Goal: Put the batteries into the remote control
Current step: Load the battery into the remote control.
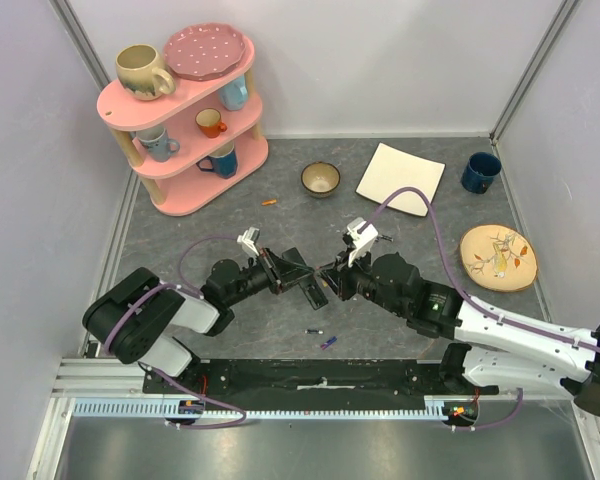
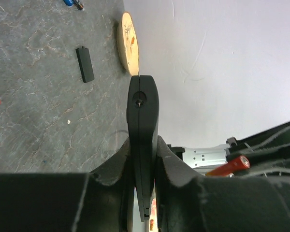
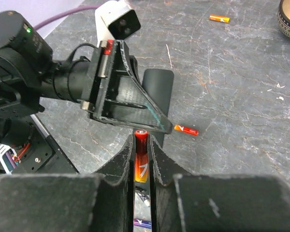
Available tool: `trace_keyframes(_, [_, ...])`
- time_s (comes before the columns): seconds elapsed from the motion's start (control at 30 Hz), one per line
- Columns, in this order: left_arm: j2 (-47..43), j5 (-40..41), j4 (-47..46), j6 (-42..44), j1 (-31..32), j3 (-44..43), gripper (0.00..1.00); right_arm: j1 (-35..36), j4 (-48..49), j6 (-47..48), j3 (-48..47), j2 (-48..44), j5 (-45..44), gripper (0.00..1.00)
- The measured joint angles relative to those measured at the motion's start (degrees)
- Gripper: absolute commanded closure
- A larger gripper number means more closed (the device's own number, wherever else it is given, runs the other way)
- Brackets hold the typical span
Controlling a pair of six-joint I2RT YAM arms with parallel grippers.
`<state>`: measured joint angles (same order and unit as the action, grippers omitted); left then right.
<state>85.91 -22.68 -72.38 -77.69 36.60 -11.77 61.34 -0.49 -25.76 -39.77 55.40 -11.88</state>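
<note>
My left gripper [image 1: 285, 268] is shut on the black remote control [image 2: 142, 121], holding it edge-on above the table; it also shows in the top view [image 1: 309, 290]. My right gripper [image 3: 142, 142] is shut on a red-orange battery [image 3: 141, 155], whose tip is right at the remote [image 3: 157, 89] and the left gripper's finger [image 3: 123, 96]. The same battery shows in the left wrist view [image 2: 232, 165]. Loose batteries lie on the table: a red one [image 3: 186, 129], an orange one [image 1: 269, 203], a purple one [image 1: 328, 343] and a dark one [image 1: 313, 331].
A small black flat cover [image 2: 85, 64] lies on the table near the patterned plate [image 1: 497, 257]. A small bowl [image 1: 321, 179], a white square plate [image 1: 400, 178] and a blue mug [image 1: 480, 172] stand behind. A pink shelf [image 1: 185, 105] with cups is at far left.
</note>
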Motion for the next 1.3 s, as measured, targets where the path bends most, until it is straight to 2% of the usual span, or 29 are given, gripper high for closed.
trace_keyframes(0.43, [0.72, 5.68, -1.53, -1.01, 2.05, -2.47, 0.98, 4.57, 3.96, -1.88, 2.27, 2.27, -7.8, 1.0])
trace_keyframes(1.3, [0.76, 7.19, -1.53, -2.19, 3.37, -4.02, 0.98, 4.94, 6.49, -1.22, 4.33, 3.58, -11.17, 1.0])
